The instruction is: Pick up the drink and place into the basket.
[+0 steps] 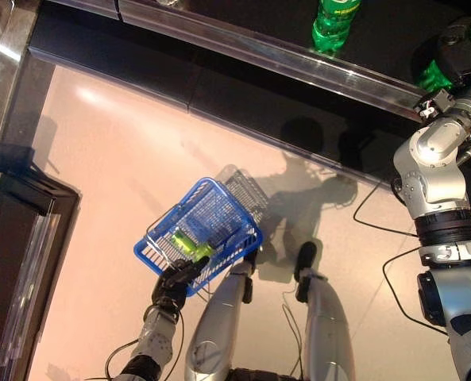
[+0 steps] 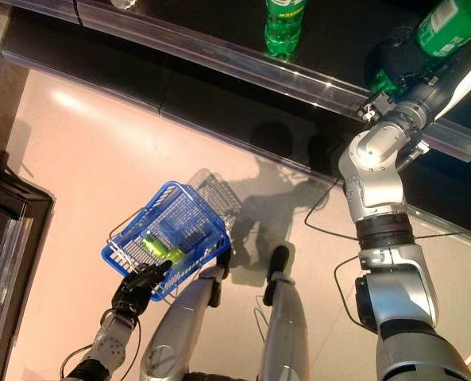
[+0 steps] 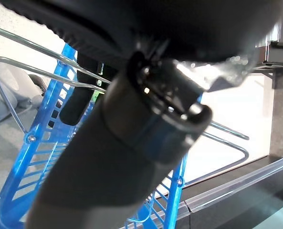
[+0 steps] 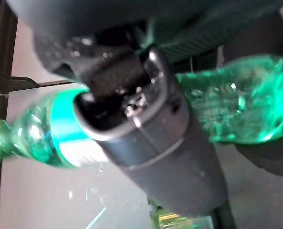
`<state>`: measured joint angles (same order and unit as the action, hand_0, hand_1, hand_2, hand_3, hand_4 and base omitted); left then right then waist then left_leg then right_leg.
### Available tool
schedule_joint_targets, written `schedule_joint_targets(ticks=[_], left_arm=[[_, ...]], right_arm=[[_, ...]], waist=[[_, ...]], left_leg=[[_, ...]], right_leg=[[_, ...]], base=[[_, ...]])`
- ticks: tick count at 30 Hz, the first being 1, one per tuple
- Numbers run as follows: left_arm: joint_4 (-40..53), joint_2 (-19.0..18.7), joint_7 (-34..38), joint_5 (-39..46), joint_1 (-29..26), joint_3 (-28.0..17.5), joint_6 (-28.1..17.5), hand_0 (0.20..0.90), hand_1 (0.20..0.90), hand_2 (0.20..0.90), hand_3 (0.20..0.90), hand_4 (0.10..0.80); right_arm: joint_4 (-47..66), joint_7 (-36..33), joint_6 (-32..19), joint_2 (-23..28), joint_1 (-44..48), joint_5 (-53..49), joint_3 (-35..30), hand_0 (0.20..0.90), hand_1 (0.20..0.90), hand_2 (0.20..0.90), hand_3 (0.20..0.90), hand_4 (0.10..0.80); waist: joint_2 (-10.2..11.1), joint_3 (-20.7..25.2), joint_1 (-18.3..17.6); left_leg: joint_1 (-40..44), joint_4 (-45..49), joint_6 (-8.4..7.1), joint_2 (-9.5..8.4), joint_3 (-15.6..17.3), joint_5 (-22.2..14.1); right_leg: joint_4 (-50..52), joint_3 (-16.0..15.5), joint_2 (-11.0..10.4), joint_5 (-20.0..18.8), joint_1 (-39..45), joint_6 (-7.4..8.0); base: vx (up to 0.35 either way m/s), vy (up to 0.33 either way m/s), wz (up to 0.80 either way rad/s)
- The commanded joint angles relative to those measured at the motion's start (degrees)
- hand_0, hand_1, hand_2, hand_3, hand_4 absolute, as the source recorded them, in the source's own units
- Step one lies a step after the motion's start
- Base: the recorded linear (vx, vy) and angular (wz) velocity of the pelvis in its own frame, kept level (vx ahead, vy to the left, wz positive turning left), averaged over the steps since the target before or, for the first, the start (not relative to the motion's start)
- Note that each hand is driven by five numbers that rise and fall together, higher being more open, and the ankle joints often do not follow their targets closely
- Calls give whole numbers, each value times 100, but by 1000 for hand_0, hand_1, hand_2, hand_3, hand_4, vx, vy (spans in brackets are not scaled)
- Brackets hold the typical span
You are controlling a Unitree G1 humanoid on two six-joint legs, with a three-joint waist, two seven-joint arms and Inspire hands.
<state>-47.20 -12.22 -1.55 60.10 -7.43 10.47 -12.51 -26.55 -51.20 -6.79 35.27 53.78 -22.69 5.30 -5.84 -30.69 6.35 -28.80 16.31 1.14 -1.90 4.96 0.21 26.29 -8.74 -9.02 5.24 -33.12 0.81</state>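
In the left eye view, the left robot hand (image 1: 174,283) comes up from the lower left, its dark fingers curled round the rim wire of a blue plastic-and-wire shopping basket (image 1: 219,208) that hangs above the pale floor (image 1: 100,175). 2 small yellow-green cans lie inside it. Along the top runs a dark shelf with a shiny metal edge (image 1: 299,59), where a green plastic bottle (image 1: 334,22) stands upright. The right robot hand (image 1: 455,49) is stretched up to the shelf at the upper right.

In the right eye view, that hand is closing about a green transparent plastic drink bottle (image 2: 449,24), which sits tilted at the shelf, well apart from the basket.

The left wrist view shows dark fingers (image 3: 79,98) hooked over the basket's metal handle wires, the blue lattice wall beyond.

The right wrist view shows the thumb (image 4: 146,119) lying across the drink bottle's middle. The drink is clear green with bubbles inside and a teal-and-white label band; its print is too blurred to read.
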Motion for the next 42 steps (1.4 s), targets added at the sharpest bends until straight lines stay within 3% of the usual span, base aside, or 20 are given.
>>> schedule_joint_targets(ticks=[1,9,16,21,25,31,42], left_arm=[[533,-415,-203,186,555,-46,-238,300,300,300,200,100],[594,-426,-372,293,630,-133,-337,300,300,300,200,100],[896,-438,-549,210,675,-517,-731,300,300,300,200,100],[1422,-433,-612,164,807,-732,-884,300,300,300,200,100],[1932,-440,-843,315,1063,-1035,-1070,300,300,300,200,100],[2399,-465,-923,493,1252,-1422,-1194,300,300,300,200,100],[2981,-433,-1016,12,1499,-1596,-1169,300,300,300,200,100]], right_arm=[[644,-112,-420,912,617,339,10,300,300,300,200,100],[594,-96,-635,1014,508,376,-132,300,300,300,200,100],[1577,94,-708,844,-392,709,-636,300,300,300,200,100],[2710,634,-757,609,-1308,1153,-935,300,300,300,200,100],[3561,1394,-1092,489,-1957,1221,-1113,300,300,300,200,100],[4262,2157,-917,422,-2560,957,-1207,300,300,300,200,100],[5303,4314,-823,-365,-3535,-301,-391,300,300,300,200,100]], waist=[[-50,89,15],[-46,89,10],[7,89,-118],[-1,90,-267],[-7,157,-382],[86,395,-428],[422,1078,-232]], left_leg=[[-386,944,-62,27,-282,-360],[-341,1169,-58,32,-275,-472],[-62,1527,-123,60,-244,-519],[274,1679,-182,95,-198,-478],[673,1507,-248,134,-151,-338],[989,1276,-306,190,-118,-213],[1826,759,-337,230,-196,-260]], right_leg=[[158,-171,-50,-62,52,46],[412,-170,-67,82,104,-5],[752,-145,-85,303,389,-99],[885,-60,-114,408,709,-145],[716,22,-90,414,1089,-160],[445,54,-19,401,1449,-186],[-184,-39,75,415,2535,-139]], base=[[-31,6,4],[-21,-1,2],[-21,30,-1],[46,84,-4],[35,88,-7],[23,40,-11],[75,-18,1]])
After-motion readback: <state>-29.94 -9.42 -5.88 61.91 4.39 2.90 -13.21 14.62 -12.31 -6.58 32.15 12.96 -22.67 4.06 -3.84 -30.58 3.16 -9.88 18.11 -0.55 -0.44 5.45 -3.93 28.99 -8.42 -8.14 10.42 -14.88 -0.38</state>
